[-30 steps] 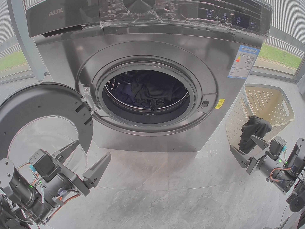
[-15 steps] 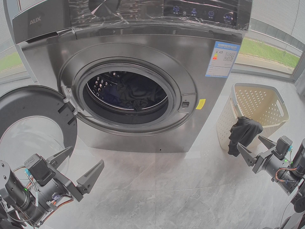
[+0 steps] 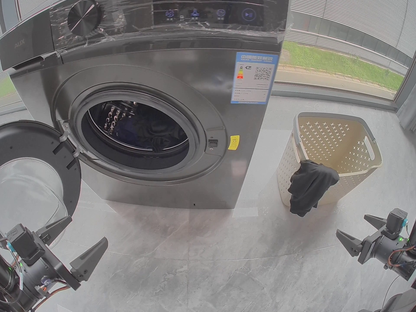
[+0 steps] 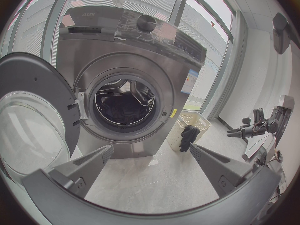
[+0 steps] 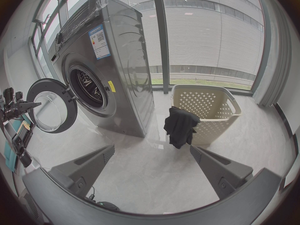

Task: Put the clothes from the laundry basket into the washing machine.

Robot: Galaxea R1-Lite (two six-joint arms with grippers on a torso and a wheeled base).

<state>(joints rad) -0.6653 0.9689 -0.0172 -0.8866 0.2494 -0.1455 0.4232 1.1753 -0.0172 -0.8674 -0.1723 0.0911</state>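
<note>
Grey marbled floor tiles (image 3: 208, 261) run glossy from the washer (image 3: 173, 66) to the window wall.

In the head view, the right end effector (image 3: 353, 226) hangs low, its two dark wedge fingers spread with nothing between them. The garment (image 3: 310, 185) lies ahead of it and a little toward the washer, well apart. It is limp black cloth draped over the near rim of the basket (image 3: 333, 117), its long axis hanging straight down the outer wall. The basket is cream plastic, pierced with star-shaped holes. The left end effector (image 3: 86, 232), also spread and empty, sits by the open door (image 3: 39, 148), far across from the garment, so the right arm looks the nearer for the pick. Dark clothes already lie in the steel drum (image 3: 134, 131).

The left wrist view puts the garment (image 4: 188, 136) far beyond the left end effector (image 4: 150, 147), past the washer's corner.

In the right wrist view, the garment (image 5: 180, 125) sits almost straight ahead of the right end effector (image 5: 151, 147), slightly toward one finger, folds bunched at the rim. A forward reach should meet it.
</note>
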